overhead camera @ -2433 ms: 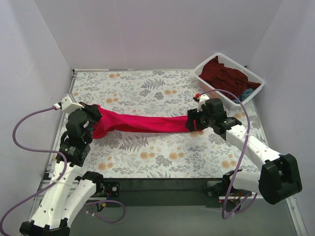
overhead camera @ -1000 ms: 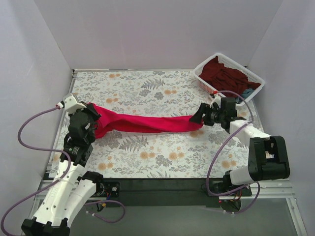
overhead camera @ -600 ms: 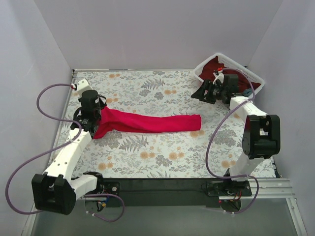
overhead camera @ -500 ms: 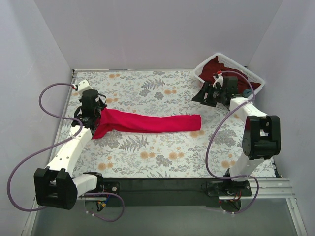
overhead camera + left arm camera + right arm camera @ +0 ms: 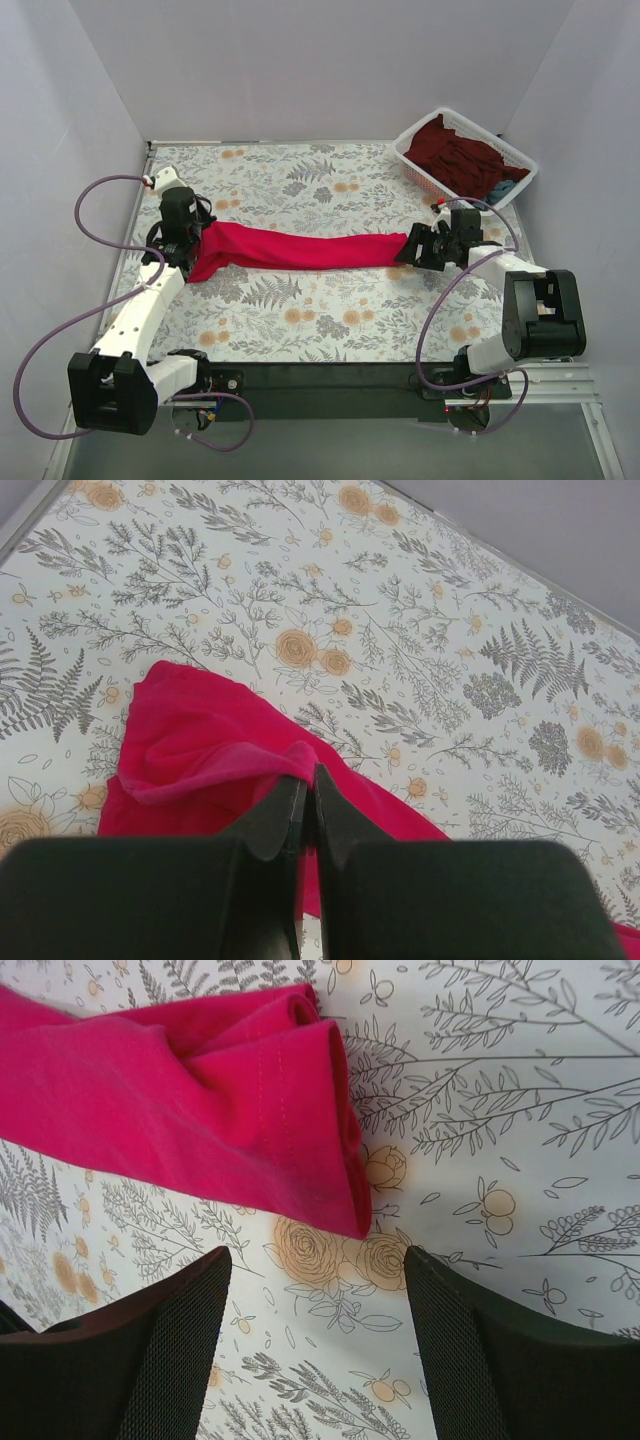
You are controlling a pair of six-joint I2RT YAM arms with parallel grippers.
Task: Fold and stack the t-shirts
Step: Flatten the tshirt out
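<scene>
Where the overhead view shows only a red t-shirt (image 5: 300, 247) drawn out like a long rope between the two arms, the wrist cameras reveal the grips. The left tool (image 5: 303, 772) has its fingers pressed together on a raised fold at the shirt's end. The right tool (image 5: 315, 1257) holds its fingers wide apart, and the shirt's folded hem lies just ahead of them, untouched. Bare floral tabletop (image 5: 480, 1110) spreads ahead and to its right. Only the overhead view shows the white basket (image 5: 418, 160) beyond the right tool, holding a maroon shirt (image 5: 455, 150) and a teal shirt (image 5: 503, 187). The left tool sits near the tabletop's left edge.
</scene>
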